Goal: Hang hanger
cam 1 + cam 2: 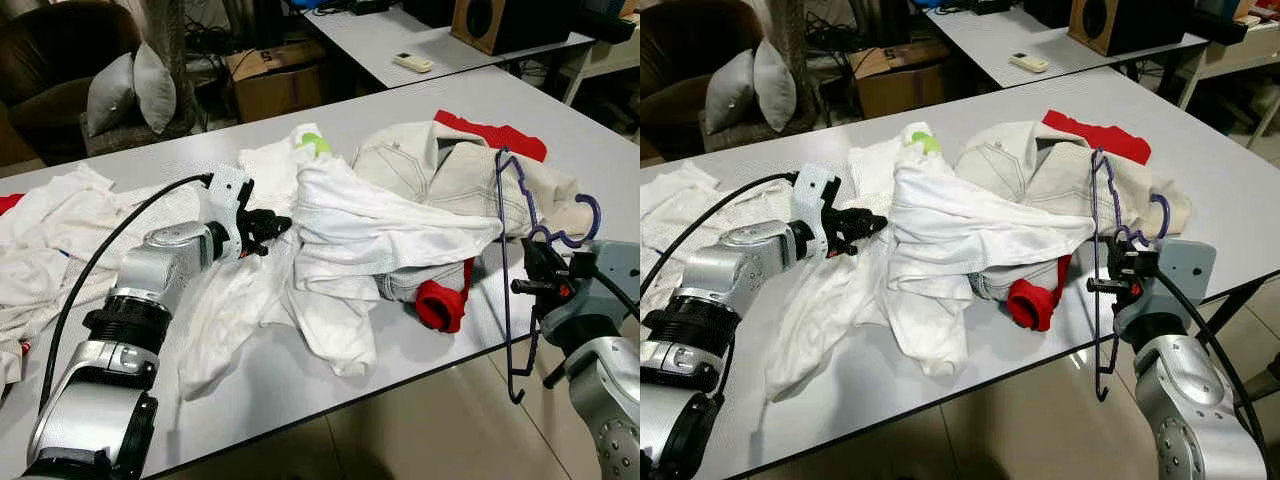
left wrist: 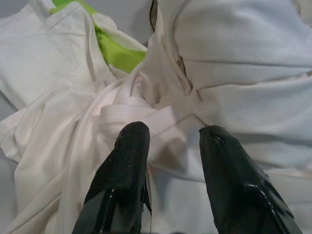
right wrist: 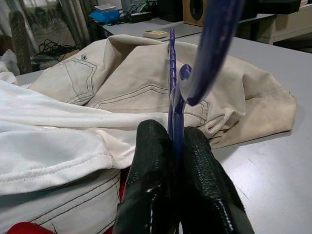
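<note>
Right gripper (image 1: 1118, 272) is pinching the thin, light, stiff purple hanger (image 1: 514, 290) by its neck at the table's (image 1: 600, 150) edge, likely swivel-prone; left gripper (image 1: 268, 229) is sitting open over the soft white shirt (image 1: 380, 235).

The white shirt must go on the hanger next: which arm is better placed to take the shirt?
Left, probably. The left gripper is open, right at the white shirt. The right gripper is already shut on the purple hanger at the table's edge.
</note>
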`<state>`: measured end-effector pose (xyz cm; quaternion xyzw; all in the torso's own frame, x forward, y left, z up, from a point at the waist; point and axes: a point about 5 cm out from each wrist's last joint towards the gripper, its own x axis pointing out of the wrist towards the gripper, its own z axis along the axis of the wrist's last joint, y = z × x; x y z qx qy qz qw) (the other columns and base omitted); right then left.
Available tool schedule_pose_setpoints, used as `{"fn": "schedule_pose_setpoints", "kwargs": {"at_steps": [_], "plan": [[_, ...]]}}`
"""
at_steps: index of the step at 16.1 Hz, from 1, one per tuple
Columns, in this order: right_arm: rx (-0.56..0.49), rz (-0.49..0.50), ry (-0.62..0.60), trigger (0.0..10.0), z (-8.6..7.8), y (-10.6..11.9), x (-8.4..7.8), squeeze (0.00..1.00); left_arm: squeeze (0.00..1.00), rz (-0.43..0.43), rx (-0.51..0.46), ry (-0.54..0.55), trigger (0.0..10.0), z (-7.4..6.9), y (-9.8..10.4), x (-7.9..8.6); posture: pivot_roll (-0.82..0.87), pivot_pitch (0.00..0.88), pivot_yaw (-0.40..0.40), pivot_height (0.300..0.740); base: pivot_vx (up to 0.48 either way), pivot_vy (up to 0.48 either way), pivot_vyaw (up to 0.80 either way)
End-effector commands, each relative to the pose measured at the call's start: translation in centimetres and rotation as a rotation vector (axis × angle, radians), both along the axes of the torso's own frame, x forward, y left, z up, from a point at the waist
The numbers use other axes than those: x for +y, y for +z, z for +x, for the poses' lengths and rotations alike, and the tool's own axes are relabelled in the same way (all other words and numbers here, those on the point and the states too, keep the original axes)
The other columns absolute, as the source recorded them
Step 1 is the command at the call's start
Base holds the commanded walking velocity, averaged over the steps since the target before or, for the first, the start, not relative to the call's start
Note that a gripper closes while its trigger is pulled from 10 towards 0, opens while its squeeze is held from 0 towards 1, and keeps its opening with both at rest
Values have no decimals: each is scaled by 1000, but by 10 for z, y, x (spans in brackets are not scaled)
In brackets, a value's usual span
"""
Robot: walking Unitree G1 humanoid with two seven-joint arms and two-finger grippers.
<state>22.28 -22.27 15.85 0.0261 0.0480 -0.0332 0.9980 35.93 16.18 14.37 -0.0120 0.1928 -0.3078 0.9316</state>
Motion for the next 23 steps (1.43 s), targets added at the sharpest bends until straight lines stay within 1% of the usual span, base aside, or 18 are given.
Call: {"fn": "schedule_pose_setpoints", "kwargs": {"at_steps": [1,2,3,4,5,6,7,10,15,21,22,23], "plan": [[9,6,22,10000,0,-2,5,0,0,-21,6,1,10000,1,0,1,-57,0,107,740,0,0,0],[10,7,23,10000,0,-2,5,0,0,-84,18,6,8510,1,0,-2,-56,0,106,740,0,0,0],[12,7,26,10000,0,-3,5,0,0,-113,26,3,4941,1,-1,-5,-55,0,105,740,0,0,0],[12,8,27,10000,0,-3,5,0,0,-112,27,1,4941,1,-2,-5,-54,0,104,740,0,0,0],[14,7,29,10000,0,-3,6,0,0,-109,32,-3,3725,0,-4,-7,-55,0,104,740,0,0,0],[14,7,32,10000,1,-3,6,0,0,-91,38,-9,1569,0,-9,-8,-54,0,103,740,0,0,0],[15,7,34,10000,1,-3,6,0,0,-92,40,-5,0,0,-10,-8,-55,0,103,740,0,0,0],[16,3,35,10000,1,-3,6,0,0,-98,34,7,0,-1,-11,-6,-57,0,102,740,0,0,0],[18,-2,45,10000,3,-3,7,0,0,-136,16,42,0,0,-12,-4,-54,0,94,740,0,0,0],[24,-6,53,10000,2,-4,8,0,0,-263,14,76,0,2,-3,-3,-56,0,94,740,0,0,0],[24,-6,54,10000,2,-4,8,0,0,-271,14,77,0,2,-2,-2,-56,0,94,740,0,0,0],[25,-7,55,10000,3,-4,8,0,0,-301,13,79,0,2,0,-2,-54,0,95,740,0,0,0]]}}
